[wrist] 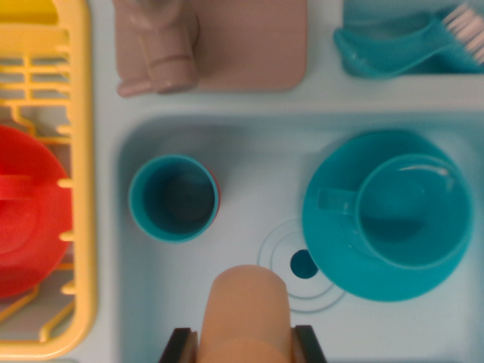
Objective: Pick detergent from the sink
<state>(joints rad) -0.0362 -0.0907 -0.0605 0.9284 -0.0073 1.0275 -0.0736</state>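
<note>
The detergent bottle point(246, 314) is a smooth, pale orange-tan thing with a rounded end, and it sits at the bottom middle of the wrist view, over the floor of the light blue sink point(249, 151), just beside the round drain point(303, 263). The gripper point(246, 344) has its 2 dark fingers point(178, 346) pressed against either side of the bottle, so it is closed around it. Only the tips of those fingers show, and the bottle's lower part runs out of the frame, so no cap or label can be made out. To the wrist view's left of the bottle stands a teal cup point(174, 198), open end up, with a thin red edge showing behind it that is too little to identify. On the wrist view's right a teal mug point(412, 208) rests on a teal plate point(340, 257). A yellow rack point(79, 189) holding something red point(26, 212) is cut off at the left edge. The tan faucet point(162, 45) up top is blurred.
</note>
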